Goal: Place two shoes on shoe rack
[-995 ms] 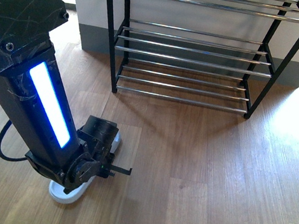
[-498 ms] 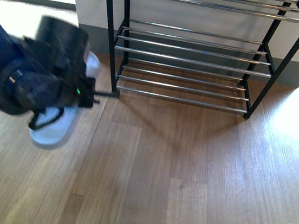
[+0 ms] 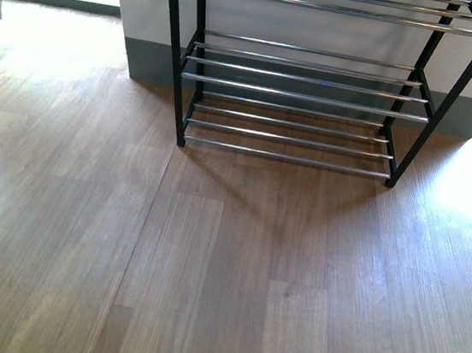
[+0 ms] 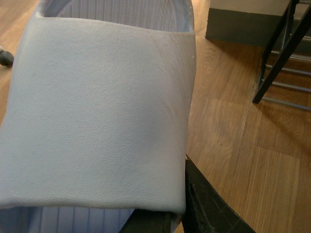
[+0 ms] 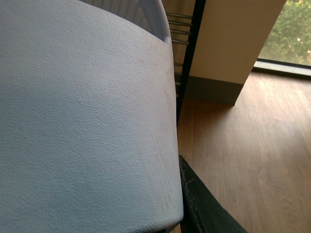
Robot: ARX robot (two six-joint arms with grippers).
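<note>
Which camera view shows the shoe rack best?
The front view: the shoe rack spans it, lower shelves and front legs clear. The left wrist view, mostly filled by a sandal, catches only a frame corner; the right wrist view, past another sandal, shows one post and some rod ends.

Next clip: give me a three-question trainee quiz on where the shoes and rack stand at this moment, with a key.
1. True or false: in the front view, a shoe already sits on the rack.
2. What fills most of the left wrist view? A) a grey sneaker B) a pale slide C) a cardboard box
3. Short answer: how many shoes show in the front view?

Key: 1 false; 2 B; 3 zero.
</note>
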